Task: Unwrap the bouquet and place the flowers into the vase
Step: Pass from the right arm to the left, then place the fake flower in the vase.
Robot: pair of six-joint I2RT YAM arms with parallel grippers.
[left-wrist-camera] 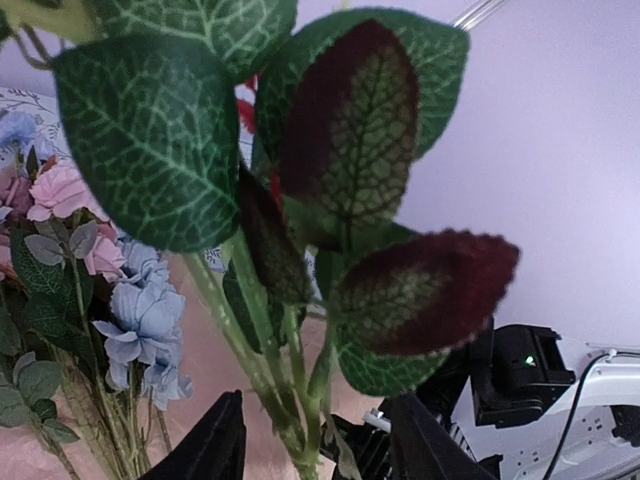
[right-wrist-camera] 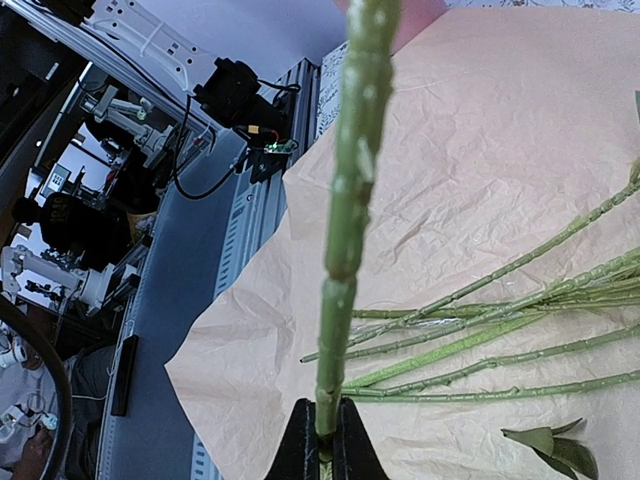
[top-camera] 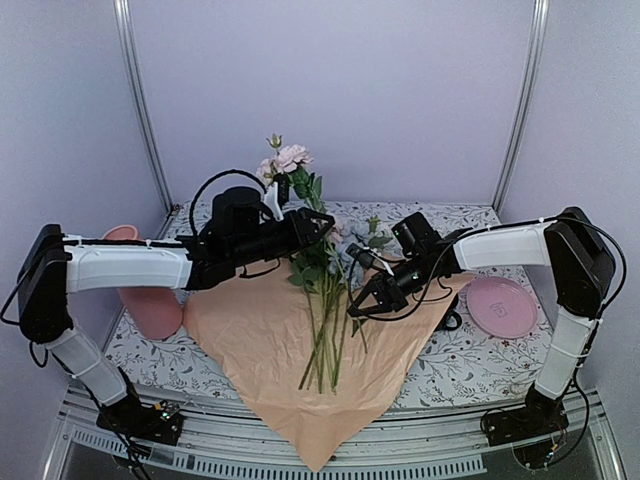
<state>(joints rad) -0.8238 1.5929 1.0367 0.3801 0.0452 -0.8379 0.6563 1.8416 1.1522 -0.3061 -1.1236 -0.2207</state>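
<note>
**Risk: raised stem on one low pinch, vase tucked behind the left arm**

Near edge: paper (top-camera: 262,345) lies flat, peach side up, tip hanging over the front of the table (top-camera: 450,370). If an arm drags it, everything on it goes w/ it. Bouquet is already unwrapped. The flowers (top-camera: 325,335) lie on the paper mid-table, long axis near-to-far, cut ends twd the arms, heads twd the far side.

Right gripper (right-wrist-camera: 322,425) is clamped tight on one green stem (right-wrist-camera: 348,200) near its lower end. The stem runs straight out from the jaws. A single low pinch on a long, top-heavy stem means it could swivel in the jaws or bend.

Pink plate (top-camera: 500,305) at right, not involved.

Vase (top-camera: 152,308) is upright at left, partly hidden behind the left arm (top-camera: 130,265), well apart from the flowers. The arm crosses just in front of it, prob. the main knock-over risk when it swings. A tall cylinder tips easily.

Left gripper (left-wrist-camera: 315,445) is further back, fingers (left-wrist-camera: 220,445) apart around leafy stems w/ gaps showing both sides, so it grips nothing as far as I can see. Leaves crowd the jaws, could snag on pull-away, and they block most of that wrist view.

Pink bloom (top-camera: 292,158) is highest and farthest. That flower stands near upright, head up. Looks like the same stem the right gripper holds, can't confirm. Cut end must go down into the vase, so it needs carrying left w/o tipping over.
</note>
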